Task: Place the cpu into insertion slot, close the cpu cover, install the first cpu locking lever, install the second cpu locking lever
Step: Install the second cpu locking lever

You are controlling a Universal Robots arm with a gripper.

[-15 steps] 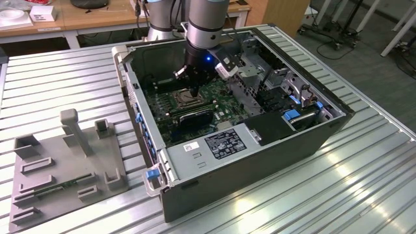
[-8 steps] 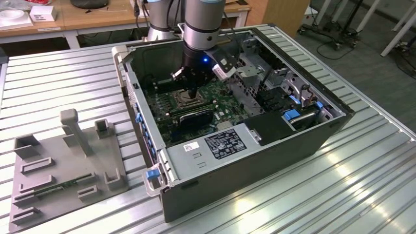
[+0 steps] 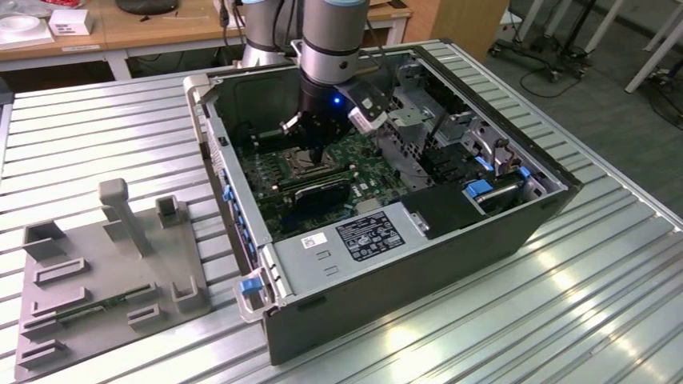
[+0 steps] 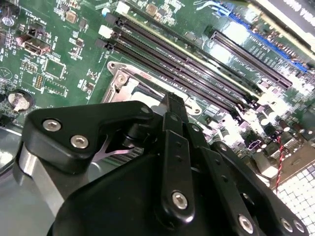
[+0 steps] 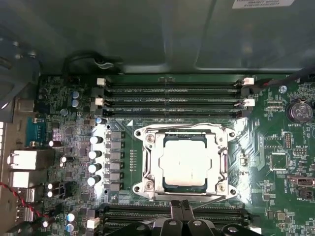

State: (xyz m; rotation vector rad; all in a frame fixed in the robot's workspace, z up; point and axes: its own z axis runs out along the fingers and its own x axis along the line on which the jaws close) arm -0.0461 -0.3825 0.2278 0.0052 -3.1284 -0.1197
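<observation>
The green motherboard [image 5: 74,147] lies in the computer case [image 3: 427,264]. The cpu [image 5: 185,161] sits in the insertion slot [image 5: 147,162], with the cpu cover [image 5: 216,147] shut over it. The gripper [image 5: 181,209], fingers pressed together and holding nothing, hangs just beside the slot's edge.

Black sticker [image 3: 369,234], white sticker [image 3: 317,240] on grey metal box [image 3: 320,276]: print illegible. White lettering on green circuit board [image 5: 275,137]: too small to read.
</observation>
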